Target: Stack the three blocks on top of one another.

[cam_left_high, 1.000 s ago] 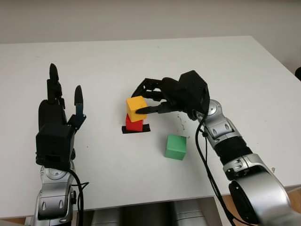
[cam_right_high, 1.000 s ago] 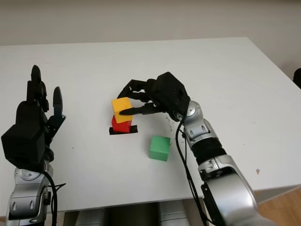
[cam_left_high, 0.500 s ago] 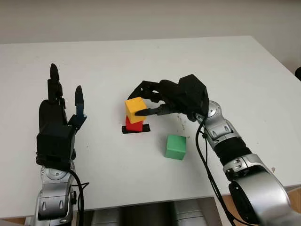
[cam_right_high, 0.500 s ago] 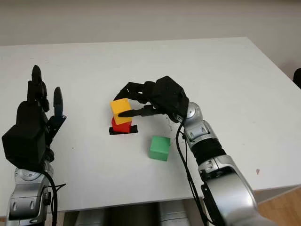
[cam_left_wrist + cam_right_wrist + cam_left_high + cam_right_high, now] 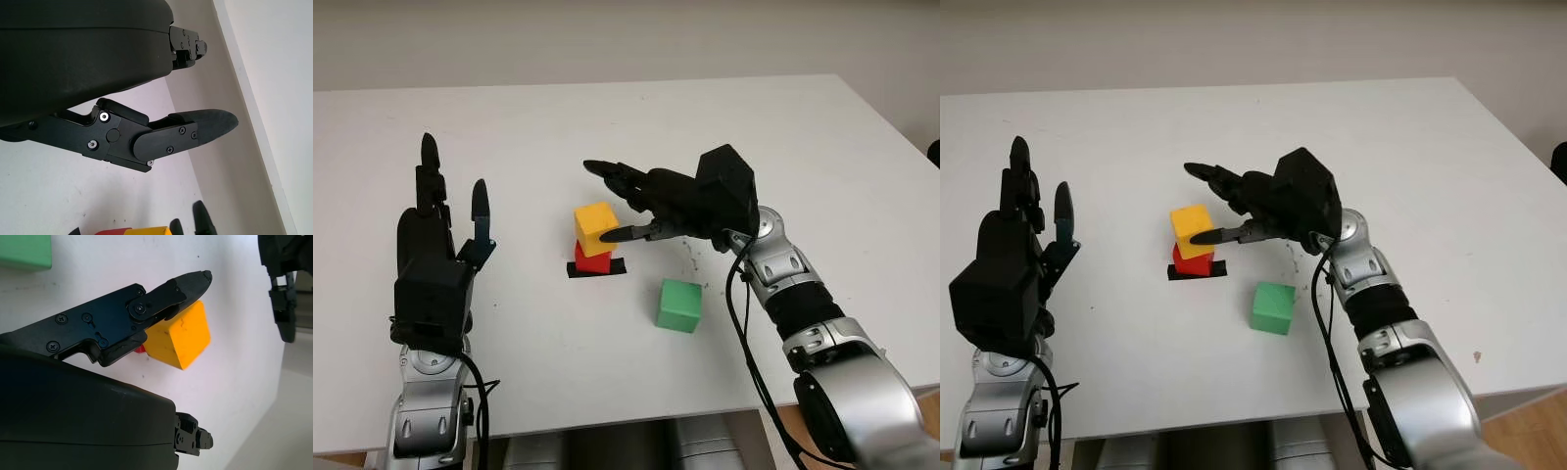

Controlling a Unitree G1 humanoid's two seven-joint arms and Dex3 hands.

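Hovering just right of the stack, our right robot hand (image 5: 641,201) is released, holding nothing, one finger reaching past the far side of the yellow block (image 5: 596,222) and another pointing at its near right edge. We see that yellow block sitting a little askew on the red block (image 5: 593,258), which rests on a small black base (image 5: 597,269) on the white desk (image 5: 607,127). The green block (image 5: 680,305) lies apart, nearer us and to the right. Our left robot hand (image 5: 438,240) is raised, open, at the desk's left.
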